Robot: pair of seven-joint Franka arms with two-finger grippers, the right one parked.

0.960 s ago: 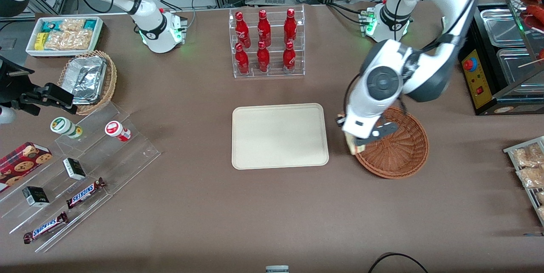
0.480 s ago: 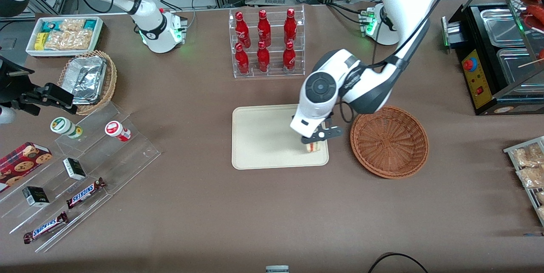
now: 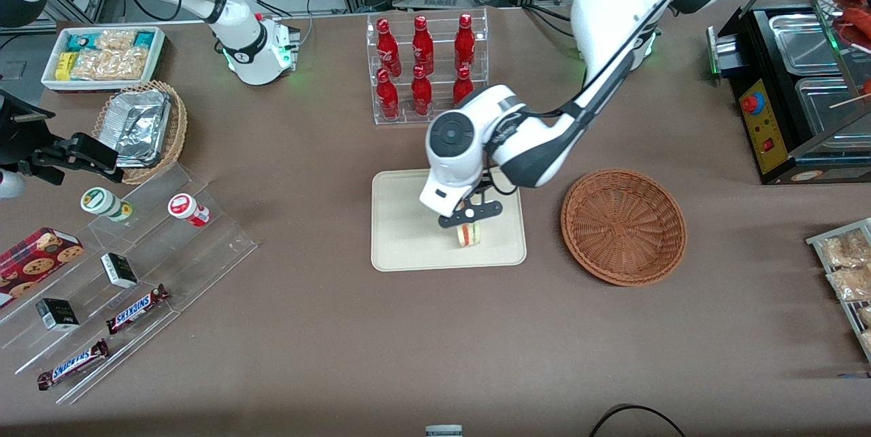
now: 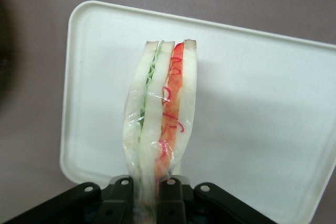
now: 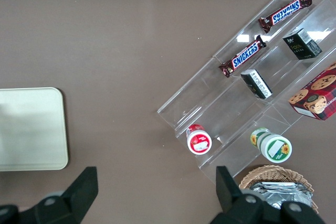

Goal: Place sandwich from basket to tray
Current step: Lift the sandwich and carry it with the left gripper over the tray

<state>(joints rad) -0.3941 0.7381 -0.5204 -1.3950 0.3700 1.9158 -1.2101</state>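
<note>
Front view: gripper [image 3: 469, 216] over the tray [image 3: 408, 246] with the sandwich [image 3: 468, 233] clamped between its fingers.
Left wrist view confirms the grip: the two black fingers [image 4: 122, 195] are closed tight against the base of the sandwich [image 4: 160, 114], which stands upright out of them, wrapped in clear film, green filling on one side and red-orange on the other, white bread between. The tray [image 4: 252, 103] lies directly below it; whether the sandwich touches the tray surface cannot be determined. In the front view the sandwich sits above the part of the tray nearer the camera, toward the basket [image 3: 623, 226]. The basket stands just beside the tray, toward the working arm's end of the table, with nothing in it.
</note>
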